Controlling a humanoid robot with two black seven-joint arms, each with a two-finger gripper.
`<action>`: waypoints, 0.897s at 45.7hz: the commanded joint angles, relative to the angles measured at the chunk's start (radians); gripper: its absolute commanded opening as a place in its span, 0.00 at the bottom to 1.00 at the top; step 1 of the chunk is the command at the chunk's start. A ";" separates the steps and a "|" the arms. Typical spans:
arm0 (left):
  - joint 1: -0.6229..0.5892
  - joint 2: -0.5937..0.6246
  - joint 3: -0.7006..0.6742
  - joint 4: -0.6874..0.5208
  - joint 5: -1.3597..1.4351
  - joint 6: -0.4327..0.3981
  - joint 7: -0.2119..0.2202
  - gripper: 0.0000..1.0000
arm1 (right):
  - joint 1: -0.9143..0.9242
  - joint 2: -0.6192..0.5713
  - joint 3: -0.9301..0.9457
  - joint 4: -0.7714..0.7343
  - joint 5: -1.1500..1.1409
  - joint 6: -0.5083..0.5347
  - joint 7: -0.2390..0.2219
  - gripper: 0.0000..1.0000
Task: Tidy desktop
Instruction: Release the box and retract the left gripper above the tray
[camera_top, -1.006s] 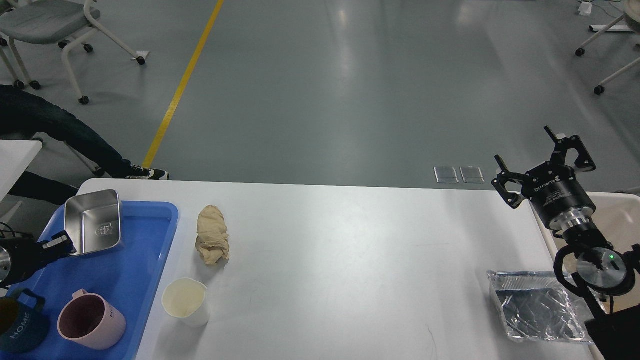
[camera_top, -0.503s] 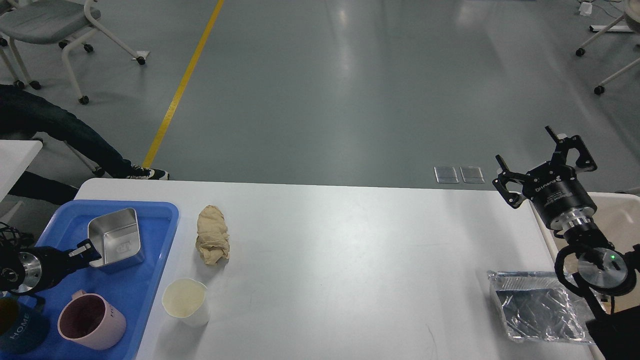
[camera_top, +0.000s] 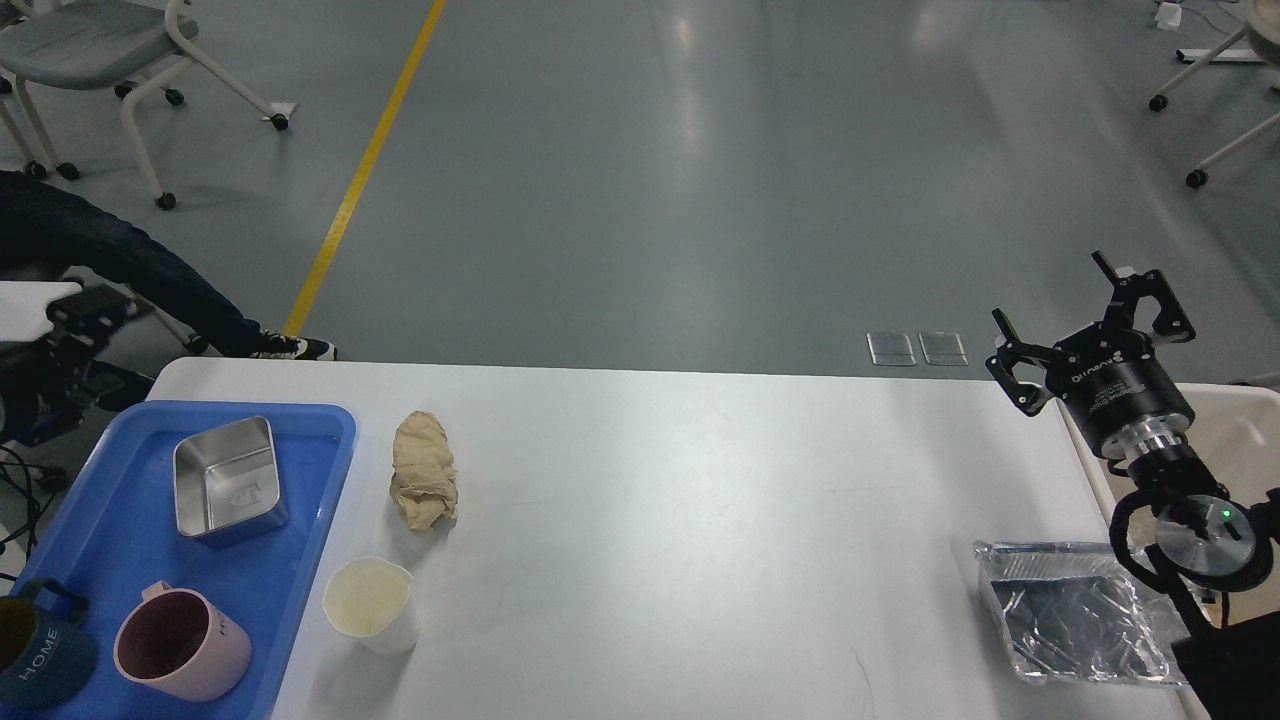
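While the right pincer (camera_top: 1090, 330) hangs with jaws apart, holding nothing, above the far right corner of the counter (camera_top: 700, 520), the left pincer (camera_top: 75, 310) sits dark at the left edge; open or closed, cannot tell. Foil tray (camera_top: 1075, 612): near right. Crumpled tan paper (camera_top: 424, 470) and white cup (camera_top: 371, 604): left of centre. Blue tray (camera_top: 290, 570) at left carries steel box (camera_top: 225, 480), pink mug (camera_top: 180, 655), dark "HOME" mug (camera_top: 35, 665).
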 joint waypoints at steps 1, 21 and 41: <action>0.027 0.001 -0.149 -0.011 -0.132 -0.010 -0.014 0.95 | 0.003 -0.001 0.001 0.003 0.001 -0.005 -0.002 1.00; 0.293 -0.190 -0.611 -0.264 -0.387 0.108 -0.075 0.95 | 0.004 -0.035 -0.006 0.010 -0.001 -0.024 -0.003 1.00; 0.453 -0.410 -0.840 -0.435 -0.385 0.234 -0.078 0.96 | 0.030 -0.236 -0.124 0.078 -0.321 -0.024 -0.002 1.00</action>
